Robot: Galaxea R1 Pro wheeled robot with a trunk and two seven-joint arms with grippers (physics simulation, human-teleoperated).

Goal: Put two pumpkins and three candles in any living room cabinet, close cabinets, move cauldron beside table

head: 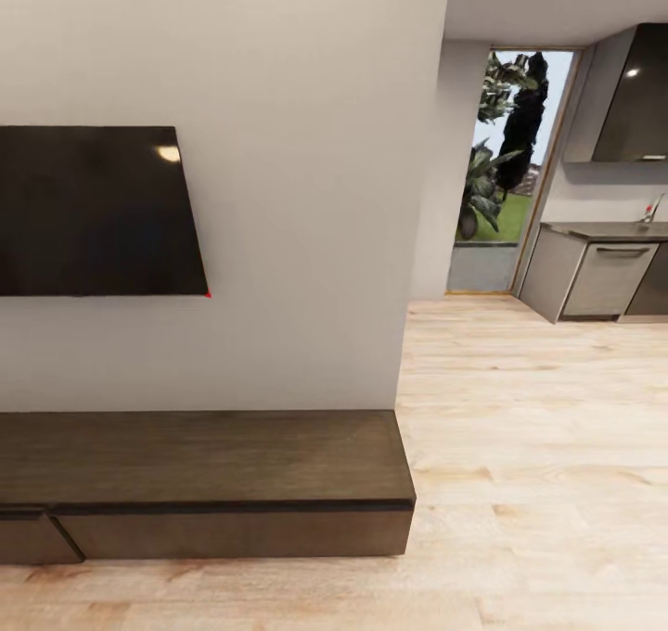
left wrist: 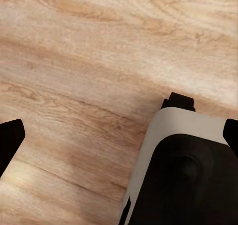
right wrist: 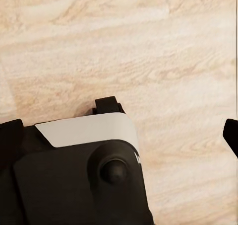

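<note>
Here is the living room wall, plain and pale, with the black TV (head: 93, 212) mounted on it at the left of the head view. Right below runs the cabinet (head: 204, 482), long, low and dark brown, standing on the light plank floor (head: 538, 482). Its top is bare wood, and the drawer fronts along the near face sit flush, though at the far left one front looks angled slightly out of line; I cannot tell if it is ajar.

To the right the wall ends and the floor carries on toward a tall glass door (head: 506, 172) with green plants outside. Beyond that sits a kitchen corner: a grey counter (head: 603, 232) with a tap, a pale drawer unit beneath it and a dark cupboard (head: 640, 93) high on the wall.

Down at the wrists, the left gripper (left wrist: 119, 135) hangs over bare planks, dark fingertips (left wrist: 10, 140) at opposite edges of the picture, spread wide with nothing between them. The right gripper (right wrist: 124, 135) is likewise spread wide over the floor. Part of the robot's white and black base (left wrist: 183, 170) sits below each.
</note>
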